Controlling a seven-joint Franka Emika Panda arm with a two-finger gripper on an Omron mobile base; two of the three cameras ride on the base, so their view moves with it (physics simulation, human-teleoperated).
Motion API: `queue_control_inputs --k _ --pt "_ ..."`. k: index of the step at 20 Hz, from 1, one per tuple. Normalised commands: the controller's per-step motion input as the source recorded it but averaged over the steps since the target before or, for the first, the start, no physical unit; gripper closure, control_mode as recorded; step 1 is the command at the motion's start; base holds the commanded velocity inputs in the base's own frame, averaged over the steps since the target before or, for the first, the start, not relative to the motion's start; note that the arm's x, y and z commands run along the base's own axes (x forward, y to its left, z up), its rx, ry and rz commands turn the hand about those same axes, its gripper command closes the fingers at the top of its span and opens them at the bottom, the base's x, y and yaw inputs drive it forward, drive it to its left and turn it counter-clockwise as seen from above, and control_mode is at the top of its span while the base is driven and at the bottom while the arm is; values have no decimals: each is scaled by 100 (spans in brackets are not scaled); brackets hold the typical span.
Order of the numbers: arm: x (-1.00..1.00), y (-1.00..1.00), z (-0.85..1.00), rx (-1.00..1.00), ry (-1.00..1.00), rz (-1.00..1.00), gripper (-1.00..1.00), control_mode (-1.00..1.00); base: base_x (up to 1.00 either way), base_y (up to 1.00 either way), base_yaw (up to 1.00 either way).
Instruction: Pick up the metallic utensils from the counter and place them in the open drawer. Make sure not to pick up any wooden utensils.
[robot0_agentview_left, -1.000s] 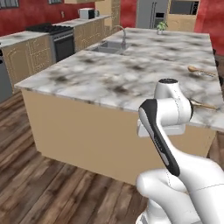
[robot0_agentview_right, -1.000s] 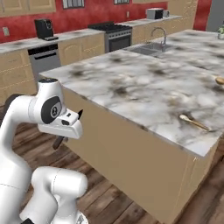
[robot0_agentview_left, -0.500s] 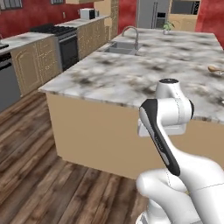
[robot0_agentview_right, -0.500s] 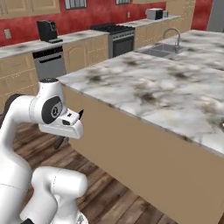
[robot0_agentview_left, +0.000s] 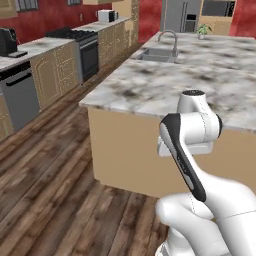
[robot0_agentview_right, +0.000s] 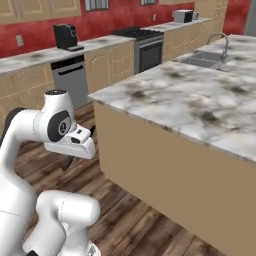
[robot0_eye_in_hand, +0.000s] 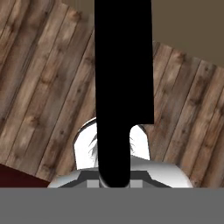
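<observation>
Claw (robot0_agentview_right: 85, 142) clamped on the knife (robot0_eye_in_hand: 124, 87).
Black blade runs toward 12 o'clock in the hand view, over wood floor (robot0_eye_in_hand: 43, 78); counter (robot0_agentview_right: 200, 100) at 2 o'clock.

the white arm (robot0_agentview_left: 192, 145) rises from the lower right, its elbow folded in front of the marble tabletop (robot0_agentview_left: 165, 85), near that slab's front left corner. a sink (robot0_agentview_left: 157, 54) with a curved faucet (robot0_agentview_left: 170, 41) sits toward the tabletop's far left edge, and a small plant (robot0_agentview_left: 202, 31) stands at its far edge. across the wood floor (robot0_agentview_left: 60, 165), a dark stove (robot0_agentview_left: 80, 47) and a dishwasher (robot0_agentview_left: 20, 95) line the left wall.
</observation>
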Motion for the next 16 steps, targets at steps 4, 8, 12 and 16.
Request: queue_control_inputs --k 4,8,12,16 --pt "0 0 0 0 0 0 100 100 8 100 -9" --pt "0 0 0 0 0 0 100 100 30 100 -14" --pt "0 0 0 0 0 0 100 100 44 100 -20" --pt "0 0 0 0 0 0 100 100 44 100 -18"
